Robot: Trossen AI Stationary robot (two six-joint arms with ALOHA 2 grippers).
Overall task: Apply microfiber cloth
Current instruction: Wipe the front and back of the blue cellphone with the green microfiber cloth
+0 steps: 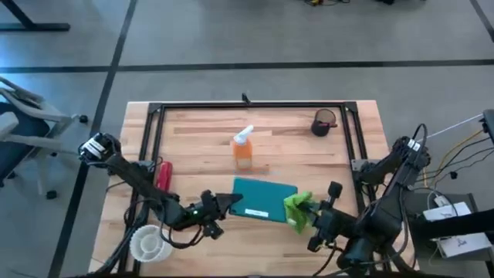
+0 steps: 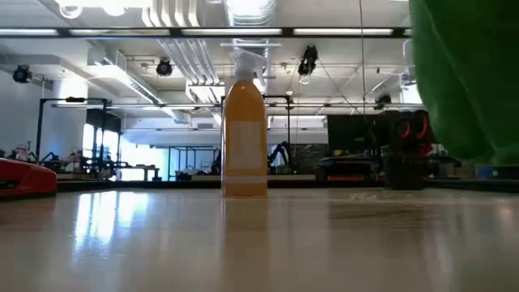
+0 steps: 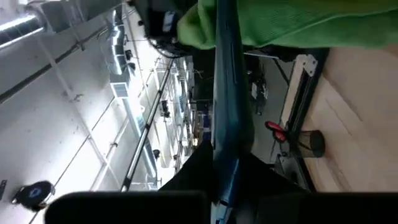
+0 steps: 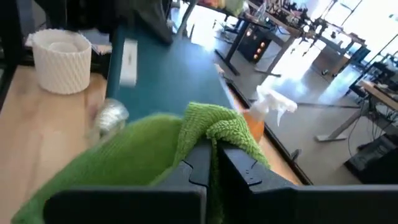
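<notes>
A teal flat tablet [image 1: 262,198] is near the table's front middle. My left gripper [image 1: 225,205] is shut on its left edge. The lime-green microfiber cloth [image 1: 296,209] lies against the tablet's right end, with my right gripper [image 1: 315,217] shut on it. In the low view the cloth [image 2: 470,73] hangs high above the tabletop. The right wrist view shows the cloth [image 4: 143,155] bunched over the teal tablet face [image 4: 161,68]. An orange spray bottle [image 1: 242,150] stands upright on its base behind them. My left gripper pinches the tablet's thin edge [image 3: 225,163] between its two fingers [image 3: 194,169], coming level from the table's left side. The tablet runs away from the fingers edge-on toward the cloth [image 3: 292,25]. Whether any part of it rests on the table cannot be told. My right gripper pinches a raised fold of the cloth [image 4: 211,132] between its two fingers [image 4: 239,168], several layers bunched together. It comes from the table's right near side, slanting toward the tablet. The cloth hangs slack around the fingers, and part of it lies against the tablet's face.
A dark cup [image 1: 324,123] stands at the far right. A white ribbed container [image 1: 149,243] sits at the near left, a red object [image 1: 162,174] beside the left arm. A black frame [image 1: 255,105] borders the work area.
</notes>
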